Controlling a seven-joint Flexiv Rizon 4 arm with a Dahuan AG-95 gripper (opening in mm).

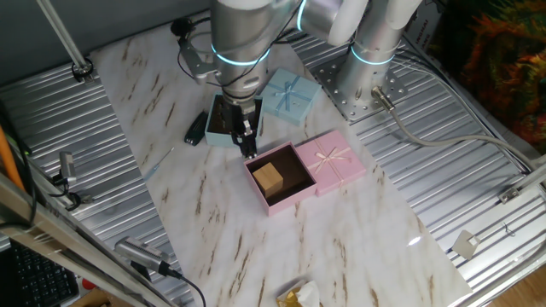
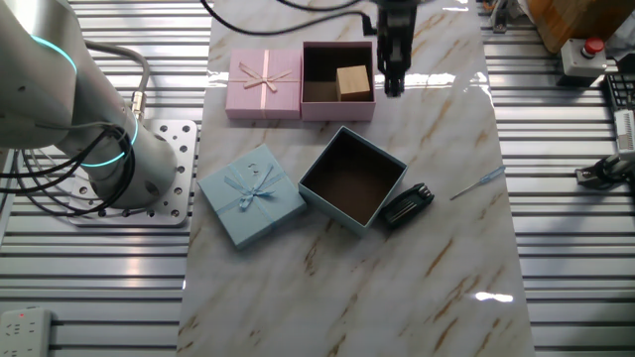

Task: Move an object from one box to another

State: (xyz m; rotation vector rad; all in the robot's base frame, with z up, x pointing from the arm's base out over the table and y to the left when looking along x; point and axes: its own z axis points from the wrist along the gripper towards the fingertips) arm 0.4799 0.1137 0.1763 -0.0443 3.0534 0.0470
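Cube (image 1: 268,177) sits inside the pink box (image 1: 293,193), probably light, rigid wood, so pinching two flat opposite faces should work. Tool (image 2: 394,87) hangs just beside the box; can't tell its spread.

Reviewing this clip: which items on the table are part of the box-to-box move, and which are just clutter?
Part of the job:
wooden cube, in the pink box
blue box, nothing in it
gripper, beside the pink box

Lying about:
pink lid
blue lid
black item against the blue box
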